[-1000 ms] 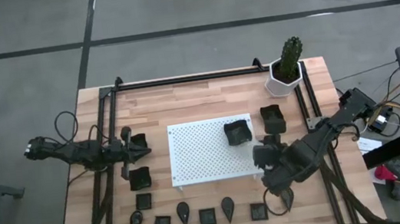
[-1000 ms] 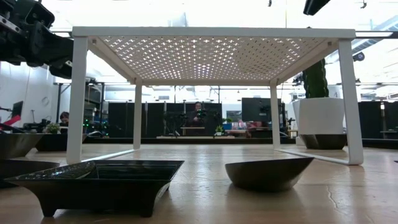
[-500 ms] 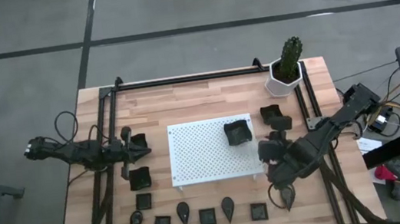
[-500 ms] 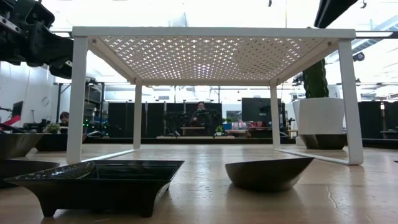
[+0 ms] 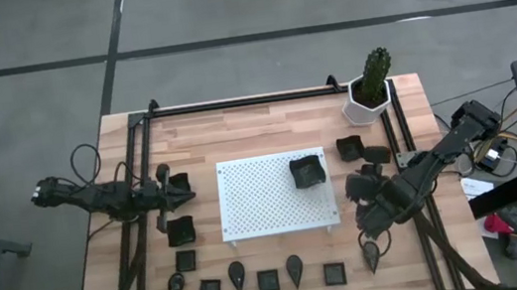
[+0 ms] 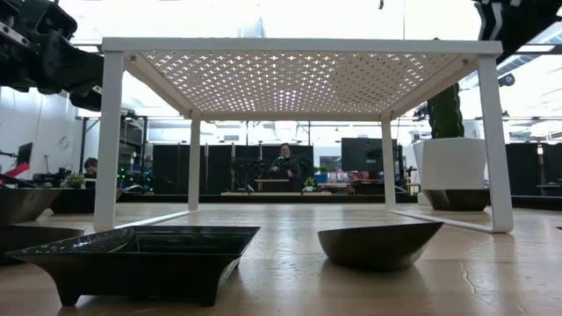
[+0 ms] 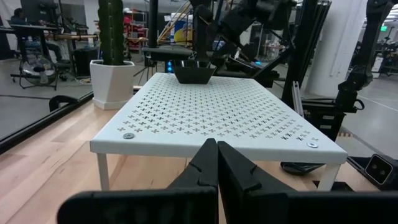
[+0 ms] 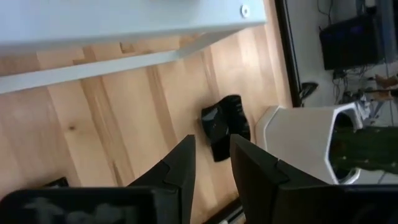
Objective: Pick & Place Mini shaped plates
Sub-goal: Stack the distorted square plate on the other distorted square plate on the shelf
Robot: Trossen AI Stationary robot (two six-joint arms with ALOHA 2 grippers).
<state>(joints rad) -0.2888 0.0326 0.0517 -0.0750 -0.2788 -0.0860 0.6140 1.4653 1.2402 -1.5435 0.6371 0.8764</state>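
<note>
The right gripper (image 5: 366, 213), open and empty, has swung right; one plate (image 5: 307, 171) sits on the board (image 5: 256, 205), many remain.

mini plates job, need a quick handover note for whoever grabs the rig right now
Left gripper: shut, empty, parked at the table's left side facing the white board.
Right gripper: open, empty, over the table right of the board, pointing toward a square plate by the cactus pot.
Done: one square plate on the board, near its far right corner.
Left: the front row of small square and teardrop plates, one teardrop under the right arm, two plates near the left gripper, and the plate beside the pot.
</note>
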